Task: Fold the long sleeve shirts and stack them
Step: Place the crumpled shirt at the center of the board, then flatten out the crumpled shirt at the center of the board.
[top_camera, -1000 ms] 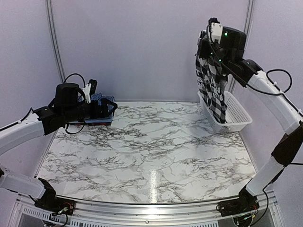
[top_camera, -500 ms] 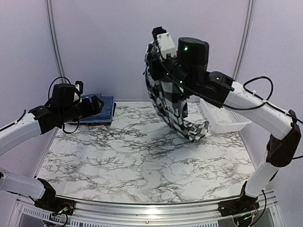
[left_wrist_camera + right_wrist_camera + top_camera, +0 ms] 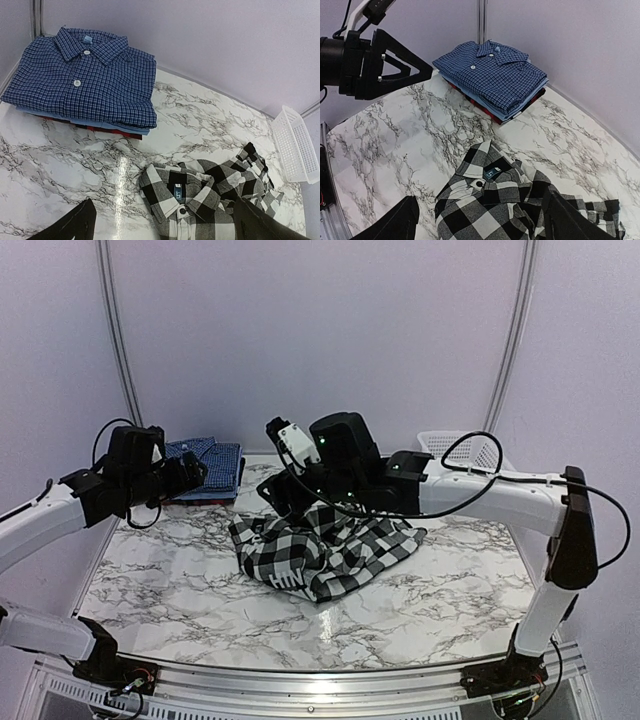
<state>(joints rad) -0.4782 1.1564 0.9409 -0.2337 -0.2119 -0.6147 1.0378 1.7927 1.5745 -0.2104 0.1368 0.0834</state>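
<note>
Left arm (image 3: 40,525) reaches in from the left edge, forearm roughly level. Left gripper (image 3: 192,472) points right and toward the back, jaws spread wide with nothing between them. Right arm (image 3: 500,502) rises from its base, elbow bent high on the right, forearm stretched far left across the middle. Right gripper (image 3: 283,492) angles downward, fingers (image 3: 402,220) well apart, gripping nothing.

Pale lilac walls (image 3: 300,330) — white marble-veined table (image 3: 450,590), glossy with glare.

Crumpled black-and-white checked shirt (image 3: 322,552) at centre; folded blue shirt (image 3: 82,75) back-left.
</note>
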